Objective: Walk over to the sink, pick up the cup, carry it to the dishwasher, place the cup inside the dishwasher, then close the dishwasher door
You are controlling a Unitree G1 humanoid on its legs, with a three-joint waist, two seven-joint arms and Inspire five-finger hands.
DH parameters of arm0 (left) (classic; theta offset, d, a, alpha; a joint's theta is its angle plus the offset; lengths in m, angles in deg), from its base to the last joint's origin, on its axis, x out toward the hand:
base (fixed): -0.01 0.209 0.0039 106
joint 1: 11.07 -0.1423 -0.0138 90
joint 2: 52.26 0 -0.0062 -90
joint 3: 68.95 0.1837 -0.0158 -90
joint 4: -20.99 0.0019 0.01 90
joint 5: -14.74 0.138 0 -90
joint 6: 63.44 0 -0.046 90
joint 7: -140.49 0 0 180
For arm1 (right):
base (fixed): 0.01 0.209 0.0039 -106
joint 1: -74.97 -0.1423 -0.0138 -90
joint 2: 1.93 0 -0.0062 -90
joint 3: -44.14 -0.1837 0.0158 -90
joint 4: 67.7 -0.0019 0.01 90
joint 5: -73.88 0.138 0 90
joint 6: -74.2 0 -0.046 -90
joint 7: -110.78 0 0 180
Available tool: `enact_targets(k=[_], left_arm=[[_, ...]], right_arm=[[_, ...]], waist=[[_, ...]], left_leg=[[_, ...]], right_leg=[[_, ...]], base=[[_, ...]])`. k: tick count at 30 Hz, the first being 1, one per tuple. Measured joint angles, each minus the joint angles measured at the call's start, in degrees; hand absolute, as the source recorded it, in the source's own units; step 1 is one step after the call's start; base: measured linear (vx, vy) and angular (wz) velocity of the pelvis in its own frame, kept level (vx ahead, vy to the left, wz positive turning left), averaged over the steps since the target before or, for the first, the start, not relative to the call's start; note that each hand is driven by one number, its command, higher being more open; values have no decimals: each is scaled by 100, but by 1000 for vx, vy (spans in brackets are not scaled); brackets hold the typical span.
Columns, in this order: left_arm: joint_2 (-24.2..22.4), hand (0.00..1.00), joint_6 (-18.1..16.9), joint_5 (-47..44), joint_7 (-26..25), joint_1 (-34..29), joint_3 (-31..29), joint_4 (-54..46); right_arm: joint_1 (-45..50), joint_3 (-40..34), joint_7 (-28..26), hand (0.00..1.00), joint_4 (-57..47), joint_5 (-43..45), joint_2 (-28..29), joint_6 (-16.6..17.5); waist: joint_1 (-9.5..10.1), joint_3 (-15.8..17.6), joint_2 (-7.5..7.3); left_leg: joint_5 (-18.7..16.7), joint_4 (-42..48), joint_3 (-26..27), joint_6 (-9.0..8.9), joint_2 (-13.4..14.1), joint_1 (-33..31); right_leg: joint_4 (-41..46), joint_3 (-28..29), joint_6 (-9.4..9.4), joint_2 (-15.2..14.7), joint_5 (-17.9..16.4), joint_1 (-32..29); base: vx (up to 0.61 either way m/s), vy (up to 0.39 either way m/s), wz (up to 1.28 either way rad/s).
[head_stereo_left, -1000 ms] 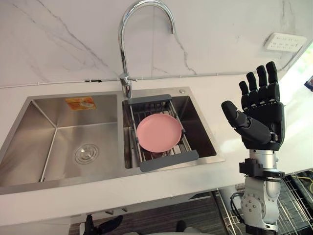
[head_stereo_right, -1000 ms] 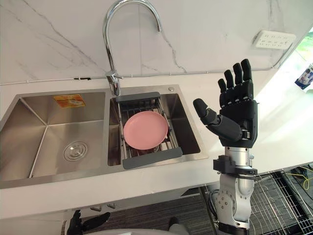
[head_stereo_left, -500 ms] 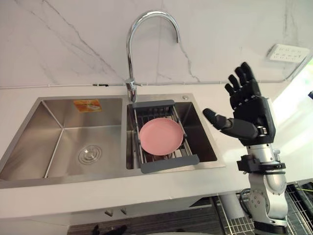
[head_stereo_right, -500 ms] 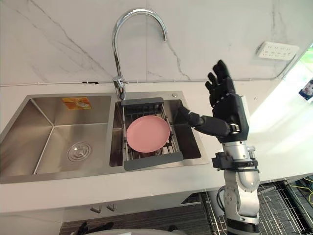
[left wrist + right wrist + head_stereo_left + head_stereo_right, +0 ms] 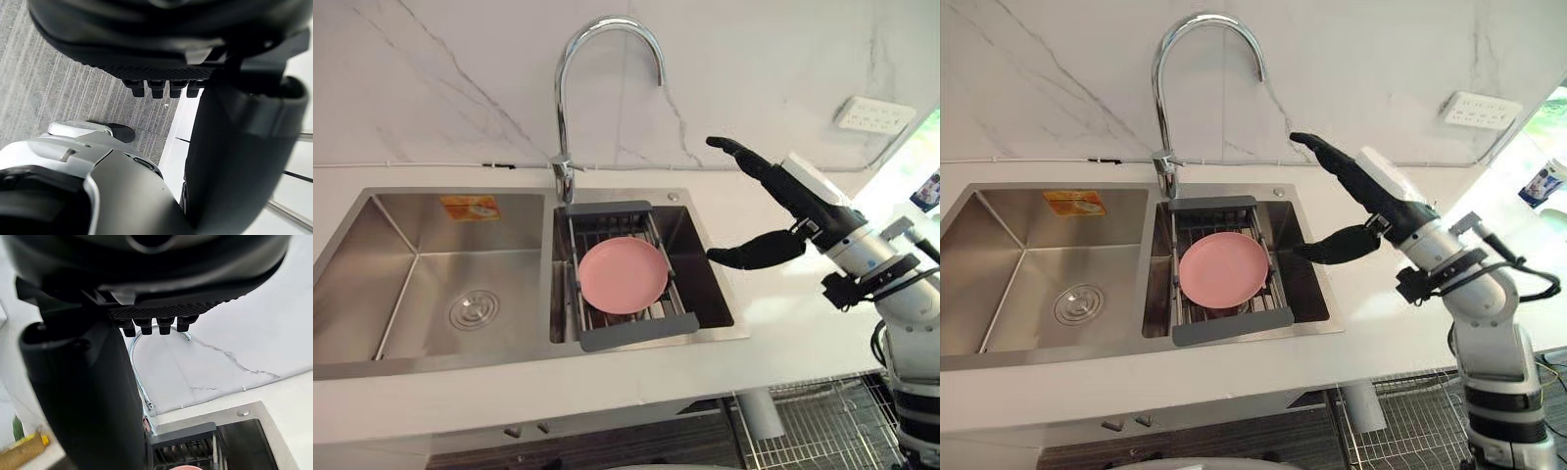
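A pink plate [image 5: 624,275] lies on a grey slatted rack [image 5: 636,331] that spans the right basin of a steel double sink [image 5: 372,294]. What lies under the plate is hidden. My right hand [image 5: 803,196] hovers over the counter just right of that basin, open, with the fingers stretched towards the wall and the thumb [image 5: 1337,245] pointing at the rack. It touches nothing. From the right wrist view, the fingertips [image 5: 151,325] point at the tap [image 5: 138,372] and the rack [image 5: 186,433]. My left hand [image 5: 161,49] hangs low over the floor, fingers straight.
A tall curved chrome tap [image 5: 570,98] stands behind the divider between the basins. A white socket strip [image 5: 874,115] sits on the marble wall at right. A wire rack [image 5: 1400,431] shows below the counter edge at lower right.
My right hand has tipped from upright, palm facing me, to reaching forward and left towards the sink. The camera has shifted a little; plate and rack have stayed put.
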Motion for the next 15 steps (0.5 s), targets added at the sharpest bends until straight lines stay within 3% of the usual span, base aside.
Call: enact_targets(k=[8,15], left_arm=[[29,100,74,58,29,73,8,117],[40,100,107,59,93,68,10,123]], right_arm=[[-585,1086,-764,100,366,-778,-332,496],[-810,1439,-880,100,594,-1051,-471,679]], waist=[[9,-140,4],[34,-219,8]], left_leg=[[21,-8,-39,-4,-45,-53],[166,-91,-105,-4,-74,-196]], right_leg=[[21,-152,-14,-41,21,-24],[0,-248,-40,-68,62,-158]], base=[[-29,-18,5],[-106,-27,7]])
